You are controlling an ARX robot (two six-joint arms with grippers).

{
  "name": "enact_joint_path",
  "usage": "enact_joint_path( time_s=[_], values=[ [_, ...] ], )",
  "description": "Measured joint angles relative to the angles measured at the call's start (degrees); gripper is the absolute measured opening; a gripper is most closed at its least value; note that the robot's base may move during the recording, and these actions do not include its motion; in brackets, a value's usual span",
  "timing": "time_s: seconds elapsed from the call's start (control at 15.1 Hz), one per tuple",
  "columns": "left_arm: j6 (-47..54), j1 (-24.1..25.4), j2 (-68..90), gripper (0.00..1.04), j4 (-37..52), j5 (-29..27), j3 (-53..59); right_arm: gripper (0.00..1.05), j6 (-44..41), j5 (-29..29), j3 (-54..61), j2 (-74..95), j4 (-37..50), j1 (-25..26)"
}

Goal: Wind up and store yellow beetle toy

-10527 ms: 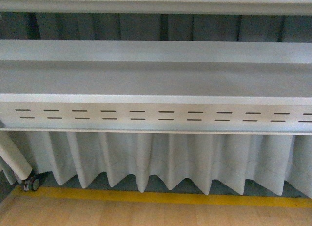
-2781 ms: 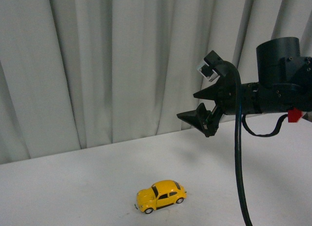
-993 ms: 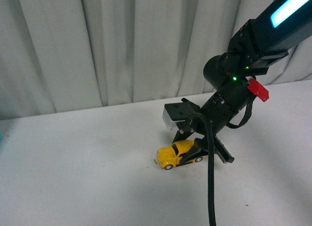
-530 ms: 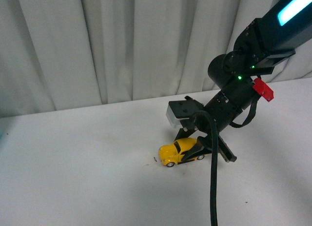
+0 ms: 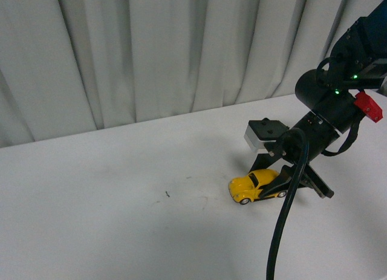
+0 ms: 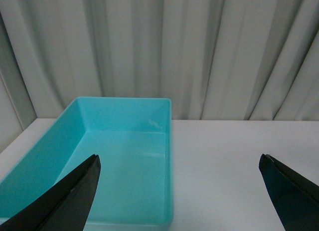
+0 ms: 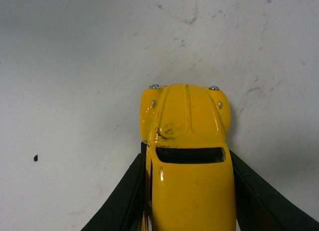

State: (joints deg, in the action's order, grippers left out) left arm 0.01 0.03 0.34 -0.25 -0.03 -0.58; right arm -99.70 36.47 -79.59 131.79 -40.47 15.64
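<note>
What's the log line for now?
right gripper: shut on yellow beetle toy, on table | left gripper: open, facing teal bin

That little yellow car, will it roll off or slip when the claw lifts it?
The yellow beetle toy stands on wheels on a smooth table, so it would likely roll if pushed lengthwise. Its rounded, glossy body may slip between the fingers of the right gripper at its sides. It looks rigid, probably not squashing.
</note>
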Motion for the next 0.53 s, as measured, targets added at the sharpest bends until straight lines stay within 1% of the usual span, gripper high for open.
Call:
enact_joint_path(
  time_s=[0.2, 0.46, 0.53],
  values=[
    [0.00, 0.00, 0.00, 0.98, 0.00, 0.00, -0.02, 0.42, -0.26, -0.20, 1.55, -0.79, 0.02, 1.53],
    [0.00, 0.00, 0.00, 0.98, 0.02, 0.00, -0.02, 0.42, -0.33, -0.44, 1.97, -1.16, -0.07, 1.62],
    [0.00, 0.00, 0.00, 0.98, 0.02, 0.00, 0.00, 0.51, -0.44, -0.68, 1.88, -1.14, -0.42, 1.53]
  ],
)
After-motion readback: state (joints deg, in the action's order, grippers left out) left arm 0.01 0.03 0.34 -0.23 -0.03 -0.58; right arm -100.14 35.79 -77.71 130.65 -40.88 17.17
